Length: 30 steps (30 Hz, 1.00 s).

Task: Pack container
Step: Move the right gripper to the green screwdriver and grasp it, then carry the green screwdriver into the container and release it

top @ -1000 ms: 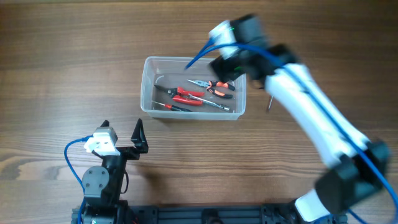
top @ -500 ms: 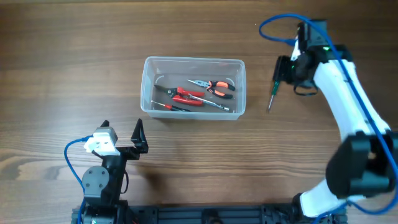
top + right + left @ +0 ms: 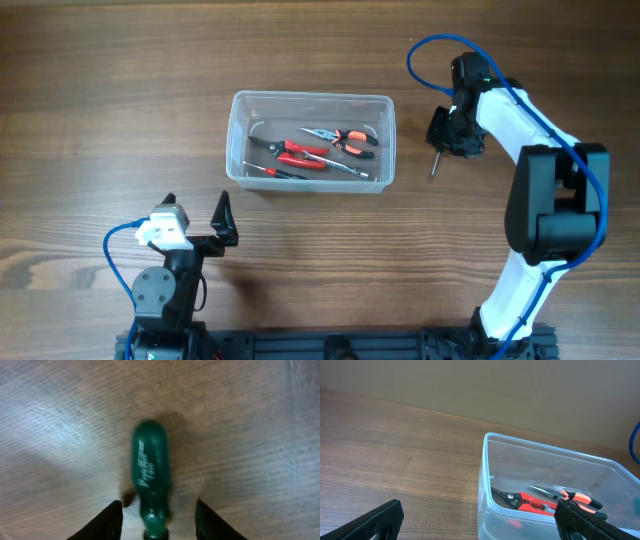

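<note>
The clear plastic container point(image 3: 311, 97) stands mid-table, holding red-handled cutters point(image 3: 301, 153), orange-and-black pliers point(image 3: 346, 140) and a thin screwdriver point(image 3: 271, 171). To its right a green-handled screwdriver point(image 3: 434, 164) lies on the wood. My right gripper point(image 3: 447, 134) is down over its handle. In the right wrist view the green handle point(image 3: 150, 470) lies between the two fingers of the right gripper point(image 3: 157, 516), with a gap on each side. My left gripper point(image 3: 197, 214) stands open near the container's front left corner. In the left wrist view the container point(image 3: 485, 480) is just ahead of the left gripper point(image 3: 479, 516).
Blue cables point(image 3: 425, 50) loop off both arms, one at the left base point(image 3: 118, 255) and one above the right wrist. Bare wooden table point(image 3: 120, 90) surrounds the container on all sides.
The right arm swung away from above the container's right end, out to the right and down over the green screwdriver. Its jaws have narrowed around the handle. The left arm stayed still.
</note>
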Each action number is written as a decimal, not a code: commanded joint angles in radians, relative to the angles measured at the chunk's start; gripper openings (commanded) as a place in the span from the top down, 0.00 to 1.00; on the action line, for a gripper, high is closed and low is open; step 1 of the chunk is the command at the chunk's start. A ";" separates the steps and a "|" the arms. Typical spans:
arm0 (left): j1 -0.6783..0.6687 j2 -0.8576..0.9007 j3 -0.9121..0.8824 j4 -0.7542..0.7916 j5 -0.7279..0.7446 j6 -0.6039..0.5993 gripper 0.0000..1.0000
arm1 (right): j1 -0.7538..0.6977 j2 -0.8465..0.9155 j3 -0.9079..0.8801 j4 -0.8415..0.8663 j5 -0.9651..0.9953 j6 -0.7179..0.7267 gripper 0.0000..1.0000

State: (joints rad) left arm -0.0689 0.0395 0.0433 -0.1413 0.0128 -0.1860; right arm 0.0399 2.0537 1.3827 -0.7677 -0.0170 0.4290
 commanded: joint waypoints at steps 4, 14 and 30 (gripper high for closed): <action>0.006 -0.004 -0.006 0.000 -0.003 -0.012 0.00 | -0.006 0.022 -0.002 0.017 -0.006 0.026 0.87; 0.006 -0.005 -0.006 0.000 -0.003 -0.012 0.00 | 0.007 -0.197 0.117 -0.053 -0.069 -0.188 0.96; 0.006 -0.005 -0.006 0.000 -0.003 -0.012 0.00 | 0.408 -0.363 0.156 0.009 -0.343 -1.026 0.96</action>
State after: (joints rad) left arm -0.0689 0.0395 0.0433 -0.1421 0.0128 -0.1860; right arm 0.4057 1.5955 1.5639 -0.7559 -0.3267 -0.3294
